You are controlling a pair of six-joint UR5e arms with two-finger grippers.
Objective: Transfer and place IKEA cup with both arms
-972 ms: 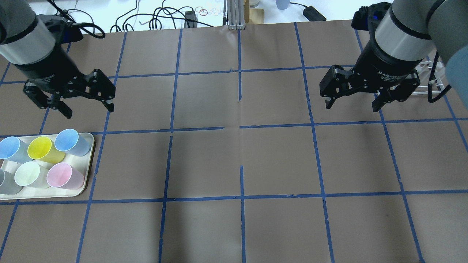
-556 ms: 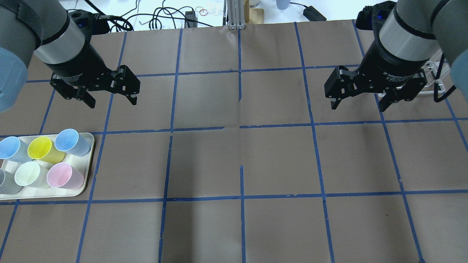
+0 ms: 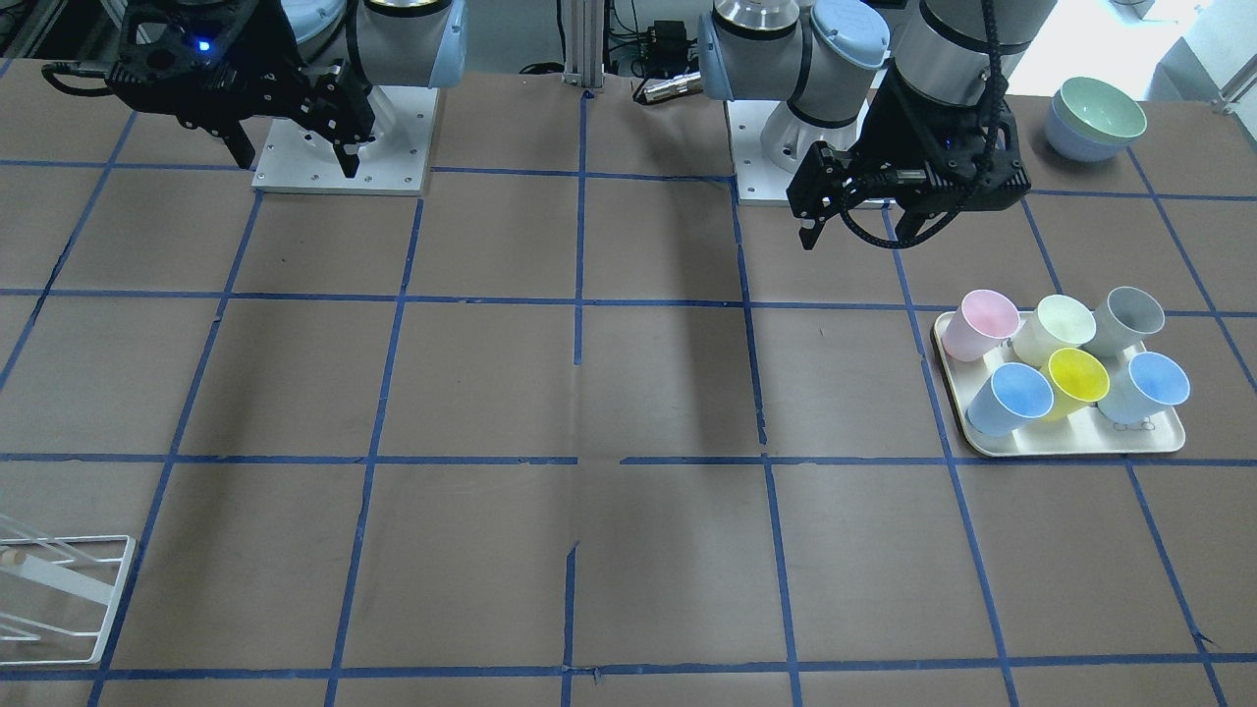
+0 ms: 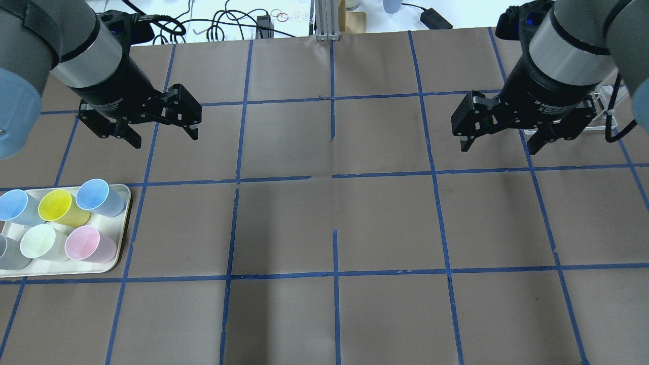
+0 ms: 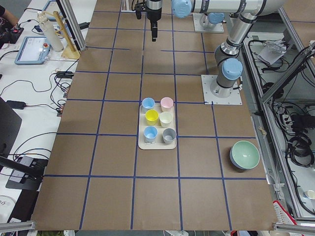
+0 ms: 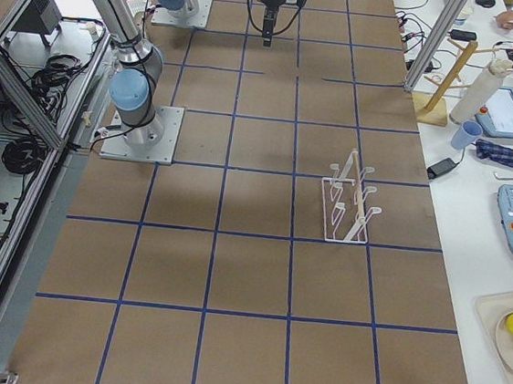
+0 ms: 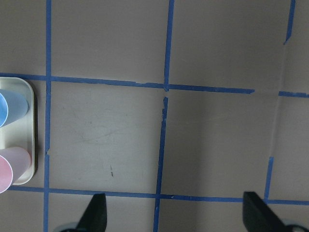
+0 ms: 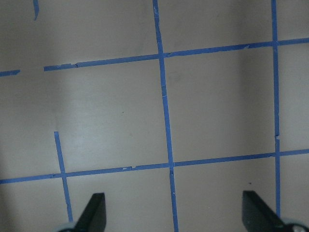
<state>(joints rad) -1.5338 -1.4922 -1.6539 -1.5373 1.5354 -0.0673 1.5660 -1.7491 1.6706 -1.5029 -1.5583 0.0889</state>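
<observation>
The lime-yellow IKEA cup (image 4: 57,207) stands upright in the back row of a cream tray (image 4: 124,228) at the table's left, between two light blue cups. It also shows in the front-facing view (image 3: 1077,376) and the exterior left view (image 5: 152,116). My left gripper (image 4: 165,138) is open and empty, in the air beyond and to the right of the tray; it also shows in the front-facing view (image 3: 859,236). My right gripper (image 4: 499,148) is open and empty over the table's far right (image 3: 297,162). The left wrist view shows only the tray's edge (image 7: 29,130) and parts of a light blue cup and a pink cup.
On the tray also stand a pink cup (image 4: 83,243), a pale cream cup (image 4: 40,242), a grey cup (image 3: 1129,316) and two light blue cups (image 4: 96,195). A white wire rack (image 6: 352,202) stands at the right side. Stacked bowls (image 3: 1095,118) sit near the left arm's base.
My left gripper has swung to the right and turned, still open and empty. My right gripper has shifted slightly to the right. The cups have not moved.
</observation>
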